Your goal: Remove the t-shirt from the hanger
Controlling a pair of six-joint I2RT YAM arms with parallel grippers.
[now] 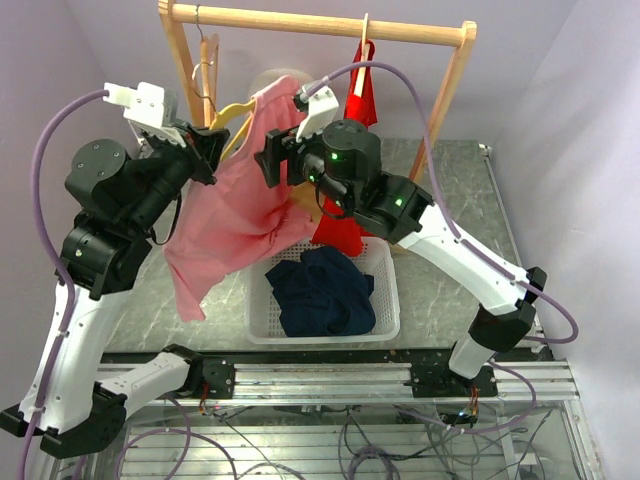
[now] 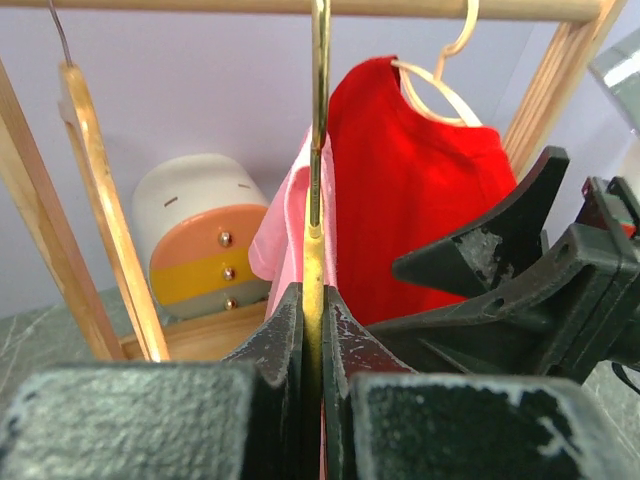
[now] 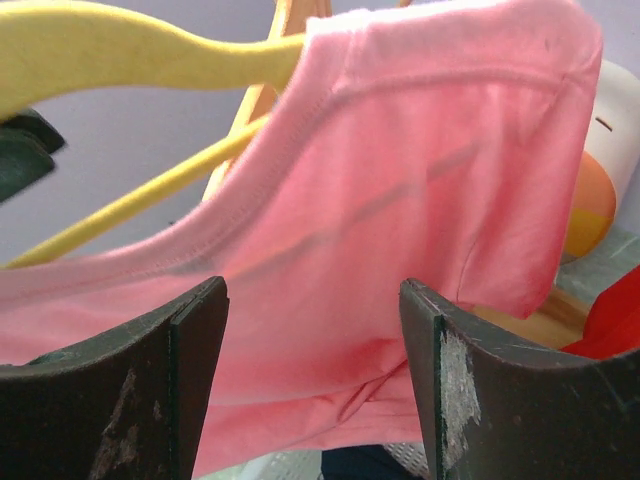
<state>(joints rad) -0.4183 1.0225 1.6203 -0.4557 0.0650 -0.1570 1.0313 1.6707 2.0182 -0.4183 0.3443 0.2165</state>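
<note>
A pink t-shirt [image 1: 235,215] hangs half off a yellow hanger [image 1: 232,112], draped down over the left of the basket. My left gripper [image 1: 212,150] is shut on the yellow hanger [image 2: 314,290], which runs up between its fingers in the left wrist view. My right gripper [image 1: 268,160] is open, its fingers [image 3: 195,330] right in front of the pink shirt's shoulder and sleeve [image 3: 420,180]; the cloth lies beyond the fingertips, not pinched. The hanger's arms [image 3: 120,45] show at the upper left of the right wrist view.
A wooden rack [image 1: 320,22] holds a red shirt [image 1: 362,95] on a pale hanger and an empty wooden hanger [image 1: 205,75]. A white basket [image 1: 385,300] below holds a navy garment [image 1: 322,290]. A round white and orange object [image 2: 200,235] stands behind.
</note>
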